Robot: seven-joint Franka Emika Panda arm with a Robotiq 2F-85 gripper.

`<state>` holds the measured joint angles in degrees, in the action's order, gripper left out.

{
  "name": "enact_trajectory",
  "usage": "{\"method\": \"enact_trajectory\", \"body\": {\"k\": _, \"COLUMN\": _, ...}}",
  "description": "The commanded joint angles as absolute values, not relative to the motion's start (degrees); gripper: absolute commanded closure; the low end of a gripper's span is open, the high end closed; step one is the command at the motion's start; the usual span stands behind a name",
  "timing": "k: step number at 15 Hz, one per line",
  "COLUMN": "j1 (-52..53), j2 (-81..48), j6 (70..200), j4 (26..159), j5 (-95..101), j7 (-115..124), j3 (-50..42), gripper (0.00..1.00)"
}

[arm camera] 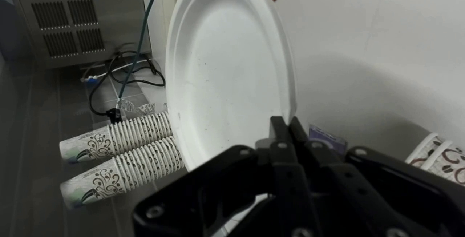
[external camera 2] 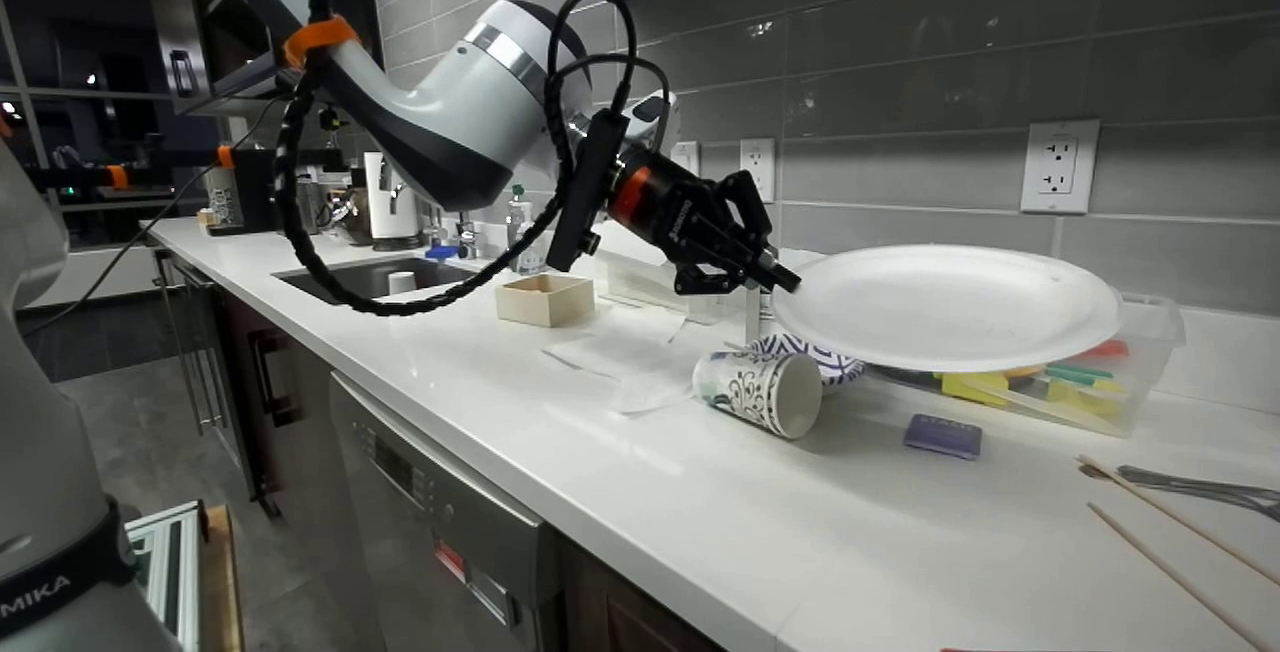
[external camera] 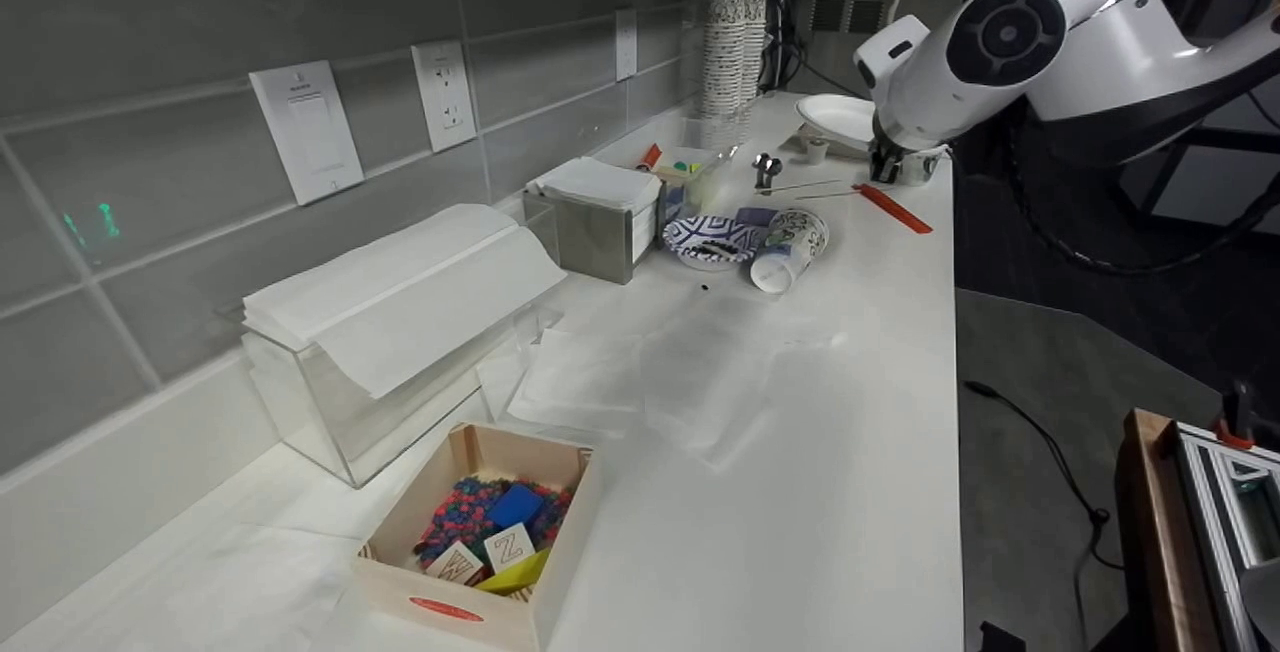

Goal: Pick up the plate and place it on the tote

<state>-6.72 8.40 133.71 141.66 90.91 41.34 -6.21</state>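
- Well, the gripper (arm camera: 288, 123) is nearly closed, pinching the plate (arm camera: 232, 66) by its rim.
- In an exterior view, the plate is held above the white counter (external camera 2: 640, 472), right of the gripper.
- A patterned cup (external camera 2: 740, 390) lies left of a purple packet (external camera 2: 943, 436) there.

blocks (external camera: 510, 546) in box (external camera: 405, 587) | in an exterior view: plate (external camera 2: 950, 307) above counter (external camera 2: 680, 497), before bin (external camera 2: 1150, 362) | cup (external camera 2: 755, 392) left of packet (external camera 2: 943, 436)
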Motion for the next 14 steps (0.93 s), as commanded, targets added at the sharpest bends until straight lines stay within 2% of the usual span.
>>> {"method": "enact_trajectory", "body": {"k": 1, "j1": -6.20, "j2": 8.38, "j6": 134.38, "j4": 141.63, "j5": 92.33, "j7": 40.46, "j3": -6.65, "gripper": 0.99}}
{"method": "enact_trajectory", "body": {"k": 8, "j1": -4.48, "j2": 6.74, "j6": 142.48, "j4": 132.21, "j5": 102.16, "j7": 29.27, "j3": -6.08, "gripper": 0.99}}
{"method": "enact_trajectory", "body": {"k": 14, "j1": -4.88, "j2": -0.55, "j6": 156.67, "j4": 121.48, "j5": 109.02, "j7": 24.26, "j3": -6.48, "gripper": 0.99}}
